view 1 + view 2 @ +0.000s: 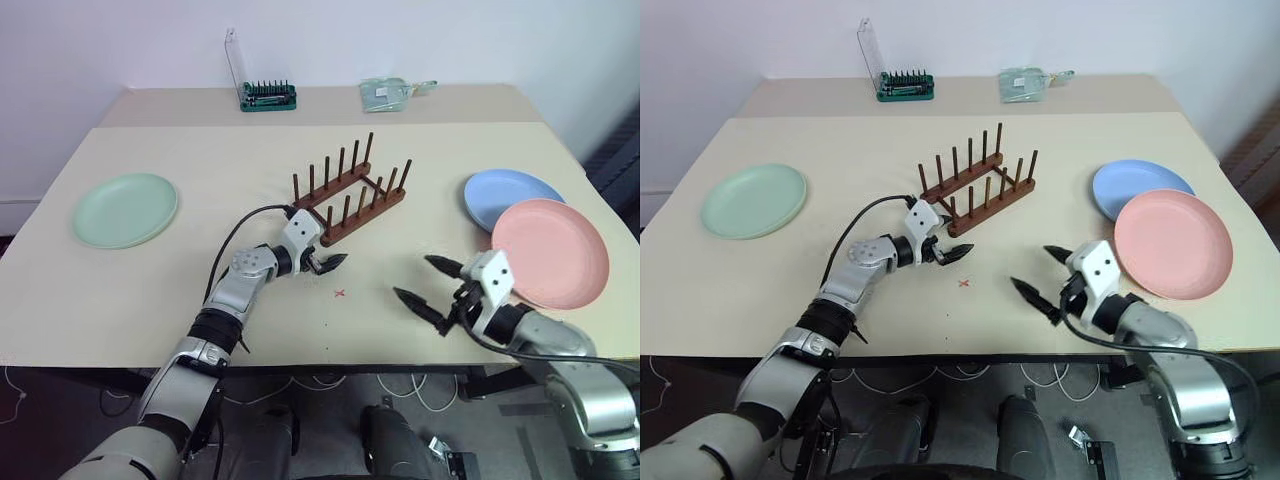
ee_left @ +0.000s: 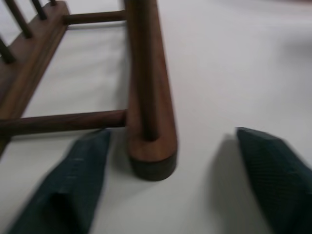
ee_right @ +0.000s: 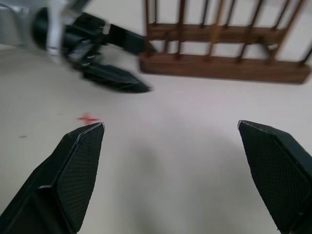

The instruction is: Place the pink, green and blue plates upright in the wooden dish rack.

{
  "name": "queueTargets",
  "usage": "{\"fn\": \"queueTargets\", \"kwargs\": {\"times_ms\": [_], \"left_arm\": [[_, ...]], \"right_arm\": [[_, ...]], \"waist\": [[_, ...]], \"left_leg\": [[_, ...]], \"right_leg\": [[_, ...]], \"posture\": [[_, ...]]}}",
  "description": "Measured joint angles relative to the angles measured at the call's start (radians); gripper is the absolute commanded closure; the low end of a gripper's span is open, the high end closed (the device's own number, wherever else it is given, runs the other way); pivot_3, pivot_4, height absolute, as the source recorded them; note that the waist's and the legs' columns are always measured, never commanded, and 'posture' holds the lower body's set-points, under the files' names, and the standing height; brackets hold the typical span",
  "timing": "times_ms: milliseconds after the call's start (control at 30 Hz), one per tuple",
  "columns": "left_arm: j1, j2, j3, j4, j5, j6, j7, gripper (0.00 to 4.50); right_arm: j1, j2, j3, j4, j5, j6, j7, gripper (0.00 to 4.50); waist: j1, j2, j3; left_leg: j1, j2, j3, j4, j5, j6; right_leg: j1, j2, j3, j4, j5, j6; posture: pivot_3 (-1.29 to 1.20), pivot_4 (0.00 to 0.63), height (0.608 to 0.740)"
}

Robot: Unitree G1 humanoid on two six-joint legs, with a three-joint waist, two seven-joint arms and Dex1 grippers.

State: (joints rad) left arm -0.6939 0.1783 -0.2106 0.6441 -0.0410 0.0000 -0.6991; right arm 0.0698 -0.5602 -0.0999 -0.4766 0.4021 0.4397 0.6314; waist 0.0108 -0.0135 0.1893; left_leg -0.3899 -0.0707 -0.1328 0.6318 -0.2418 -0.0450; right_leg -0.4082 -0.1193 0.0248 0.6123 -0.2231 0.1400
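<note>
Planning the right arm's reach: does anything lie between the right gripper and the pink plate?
Nothing visible does. The right gripper, open, hangs over bare table just beside the pink plate, which partly overlaps the blue plate.

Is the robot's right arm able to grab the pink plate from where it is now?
Probably yes. The right end effector is open and empty, just beside the pink plate, with bare table between them. The plate overlaps the blue plate and lies on top, so nothing covers it.

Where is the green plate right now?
The green plate lies flat on the table at the robot's far left, alone, well away from the wooden dish rack in the middle.
</note>
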Motion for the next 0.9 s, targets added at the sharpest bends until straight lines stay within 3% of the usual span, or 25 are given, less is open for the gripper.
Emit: {"fn": "queueTargets", "kwargs": {"times_ms": [133,300,467,633,667,833,900], "left_arm": [[0.0,0.006,0.003,0.005,0.009,-0.017,-0.011,3.77],[0.022,0.033,-0.001,-0.022,0.005,-0.044,-0.085,3.78],[0.059,0.085,-0.03,-0.083,-0.033,-0.058,-0.3,3.78],[0.041,0.101,-0.037,-0.05,-0.032,-0.1,-0.383,3.78],[0.026,0.101,-0.038,-0.033,-0.032,-0.1,-0.39,2.72],[-0.028,0.118,-0.026,0.046,-0.023,-0.097,-0.37,0.24],[-0.027,0.127,-0.013,0.046,-0.015,-0.1,-0.348,0.05]], "right_arm": [[0.001,0.0,0.009,-0.016,-0.009,0.014,-0.025,0.0],[0.001,-0.01,0.014,-0.013,-0.026,0.015,-0.027,0.0],[0.014,-0.048,0.005,-0.01,-0.026,0.026,-0.007,0.0],[0.019,-0.05,0.003,-0.01,-0.027,0.034,-0.003,0.0],[0.019,-0.05,0.003,-0.01,-0.028,0.034,-0.004,0.0],[0.026,-0.05,-0.002,-0.01,-0.039,0.045,-0.026,0.0],[0.026,-0.051,-0.007,-0.01,-0.047,0.057,-0.036,0.0]], "waist": [[-0.001,0.0,0.0],[-0.007,0.0,0.0],[-0.006,0.0,0.0],[-0.001,0.0,0.0],[0.0,0.0,0.0],[-0.006,0.0,0.0],[-0.01,0.0,0.0]], "left_leg": [[0.001,0.0,0.0,0.0,0.0,0.0],[0.001,0.0,0.0,-0.001,0.0,0.0],[0.0,0.0,0.0,-0.001,0.0,0.0],[0.0,0.0,0.0,-0.001,0.0,0.0],[0.0,0.0,0.0,-0.001,0.0,0.0],[0.0,0.0,0.0,-0.001,0.0,0.001],[0.0,0.0,0.0,-0.001,0.0,0.001]], "right_leg": [[0.0,0.0,0.0,0.0,0.0,0.0],[0.0,0.0,0.0,0.0,0.0,0.0],[0.0,0.0,0.0,0.0,0.0,0.0],[0.0,0.0,0.0,0.0,0.0,0.0],[0.0,0.0,0.0,0.0,0.0,0.0],[-0.001,0.0,0.0,0.0,-0.001,0.001],[-0.001,0.0,0.0,0.001,-0.001,0.001]], "posture": [[0.0,0.15,0.74],[0.0,0.15,0.74],[0.0,0.15,0.74],[0.0,0.15,0.74],[0.0,0.15,0.74],[0.0,0.15,0.74],[0.0,0.15,0.74]]}}
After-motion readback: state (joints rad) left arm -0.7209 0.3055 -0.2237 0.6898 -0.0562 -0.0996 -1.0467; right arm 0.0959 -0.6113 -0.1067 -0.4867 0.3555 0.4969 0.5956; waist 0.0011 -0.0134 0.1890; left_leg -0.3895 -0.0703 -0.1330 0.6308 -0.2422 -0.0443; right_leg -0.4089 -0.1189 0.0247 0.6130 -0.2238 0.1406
